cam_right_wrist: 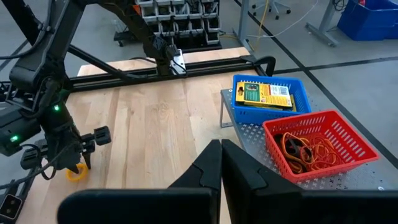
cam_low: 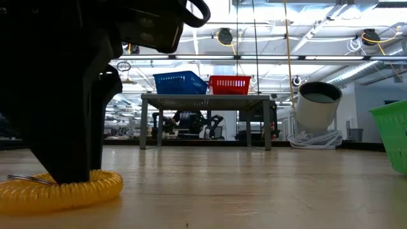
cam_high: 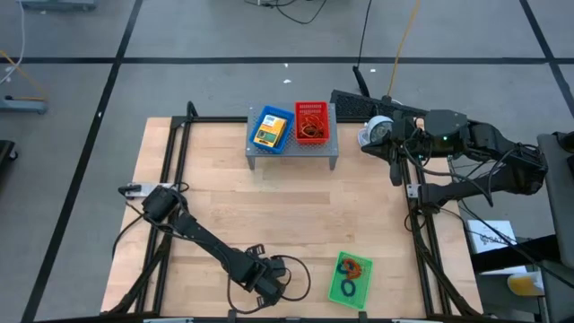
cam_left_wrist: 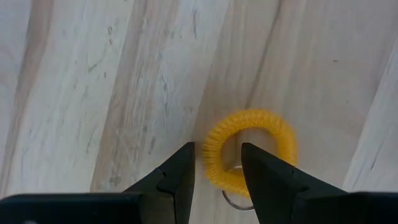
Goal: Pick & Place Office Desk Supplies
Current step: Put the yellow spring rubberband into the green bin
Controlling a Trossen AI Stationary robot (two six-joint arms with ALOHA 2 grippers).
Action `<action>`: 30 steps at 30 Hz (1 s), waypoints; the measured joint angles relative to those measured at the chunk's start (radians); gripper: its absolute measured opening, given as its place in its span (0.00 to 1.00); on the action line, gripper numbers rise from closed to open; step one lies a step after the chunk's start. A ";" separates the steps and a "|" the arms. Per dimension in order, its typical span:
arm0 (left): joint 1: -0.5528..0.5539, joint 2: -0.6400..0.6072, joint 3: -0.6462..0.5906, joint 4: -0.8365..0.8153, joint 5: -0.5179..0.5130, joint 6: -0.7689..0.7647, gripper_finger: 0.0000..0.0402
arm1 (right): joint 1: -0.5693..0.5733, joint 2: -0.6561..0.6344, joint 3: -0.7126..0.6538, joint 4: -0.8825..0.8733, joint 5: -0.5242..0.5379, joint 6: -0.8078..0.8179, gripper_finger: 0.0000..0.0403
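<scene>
- Left gripper (cam_left_wrist: 216, 171): low over the near edge of the table (cam_high: 269, 206), left of centre; jaws part open, straddling one side of a yellow coiled ring (cam_left_wrist: 249, 149) that lies flat on the wood with a thin metal loop attached. Whether the fingers press the coil cannot be told.
- Right gripper (cam_right_wrist: 221, 163): raised off the far right edge of the table, fingers pressed together, empty.
- Grey perforated shelf (cam_high: 291, 148): far centre; carries the blue tray (cam_high: 271, 128) holding a yellow-and-green crayon box (cam_right_wrist: 263, 95), and to its right the red tray (cam_high: 312, 121) of reddish rubber bands (cam_right_wrist: 308, 148).
- Green tray (cam_high: 348, 278): near right, holding rubber bands and small rings.
</scene>
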 joint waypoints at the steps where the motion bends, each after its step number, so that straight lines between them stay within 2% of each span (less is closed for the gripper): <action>1: 0.000 0.000 0.000 -0.001 0.000 -0.005 0.35 | 0.000 0.000 0.000 0.000 0.000 0.000 0.00; 14: 0.003 0.018 0.003 -0.003 0.020 -0.073 0.34 | 0.000 0.000 0.000 0.000 0.000 0.000 0.00; 17: 0.003 0.019 0.003 -0.041 0.022 -0.103 0.27 | 0.000 0.000 0.000 0.000 0.000 0.000 0.00; 21: 0.010 0.019 0.003 -0.077 0.027 -0.117 0.06 | 0.000 0.000 0.000 0.000 0.000 0.000 0.00; 30: 0.032 0.010 -0.001 -0.008 0.004 -0.117 0.02 | 0.000 0.000 0.000 0.000 0.000 0.000 0.00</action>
